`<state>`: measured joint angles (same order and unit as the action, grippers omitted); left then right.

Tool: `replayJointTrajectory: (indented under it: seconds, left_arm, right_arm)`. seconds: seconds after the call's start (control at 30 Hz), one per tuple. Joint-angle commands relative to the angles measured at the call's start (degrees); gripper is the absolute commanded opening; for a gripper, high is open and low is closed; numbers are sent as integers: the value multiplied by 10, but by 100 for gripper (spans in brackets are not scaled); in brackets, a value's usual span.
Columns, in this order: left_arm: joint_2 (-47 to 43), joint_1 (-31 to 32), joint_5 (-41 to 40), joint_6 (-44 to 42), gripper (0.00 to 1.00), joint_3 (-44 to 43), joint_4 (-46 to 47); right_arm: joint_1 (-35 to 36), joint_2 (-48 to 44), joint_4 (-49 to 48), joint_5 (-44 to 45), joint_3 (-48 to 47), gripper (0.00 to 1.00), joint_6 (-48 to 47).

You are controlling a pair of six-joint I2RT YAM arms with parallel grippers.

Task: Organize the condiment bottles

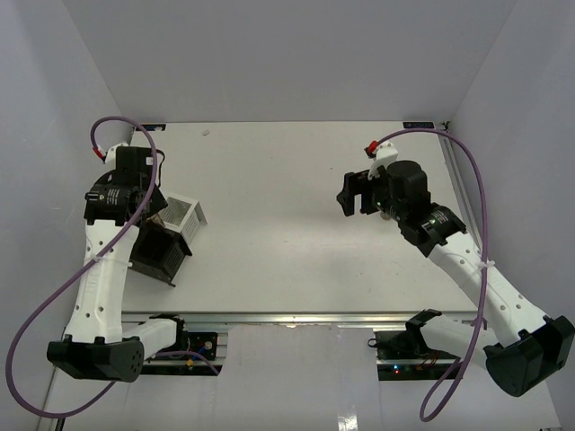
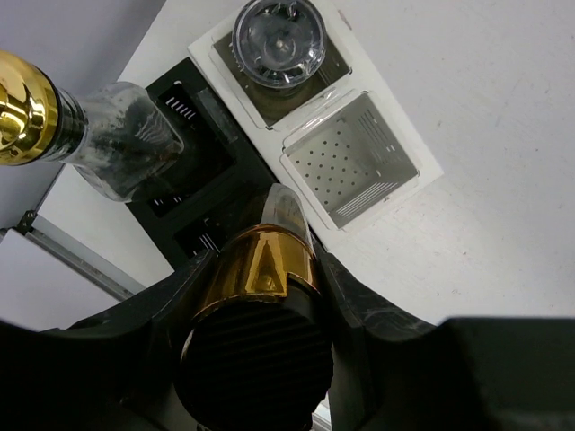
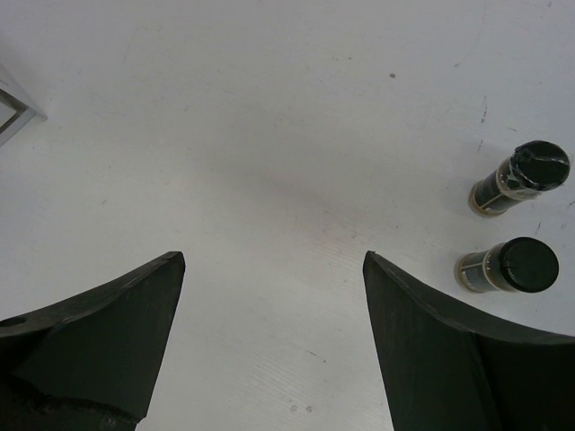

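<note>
My left gripper (image 2: 266, 274) is shut on the gold cap of a clear bottle (image 2: 269, 242), held over the black half of the rack (image 2: 202, 157). A second gold-capped clear bottle (image 2: 108, 135) leans in a black compartment. The squat jar with a grey lid (image 2: 278, 34) sits in a white compartment. From the top view, the left gripper (image 1: 146, 205) hovers over the rack (image 1: 184, 215). My right gripper (image 3: 274, 262) hangs open above bare table, also seen at mid-right in the top view (image 1: 349, 193). Two slim dark black-capped bottles (image 3: 519, 177) (image 3: 508, 266) stand to its right.
One white perforated compartment (image 2: 352, 162) of the rack holds nothing. A metal rail (image 1: 305, 316) runs along the table's near edge. White walls enclose the table on three sides. A rack corner (image 3: 13, 103) shows at the left of the right wrist view.
</note>
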<state>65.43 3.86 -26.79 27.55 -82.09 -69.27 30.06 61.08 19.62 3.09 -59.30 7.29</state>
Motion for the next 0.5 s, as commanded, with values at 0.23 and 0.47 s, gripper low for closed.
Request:
replayJointTrajectory:
  seconds: [0.23,0.47]
  left_arm:
    - [-39,-5,-23,20,0,54,8]
    - [-59,-6,-46,24,0,112,19]
  right_arm:
    - [-1,-30,-9,-6,14,87,-7]
    - [-2,-30,-8,-10,16,87,-9]
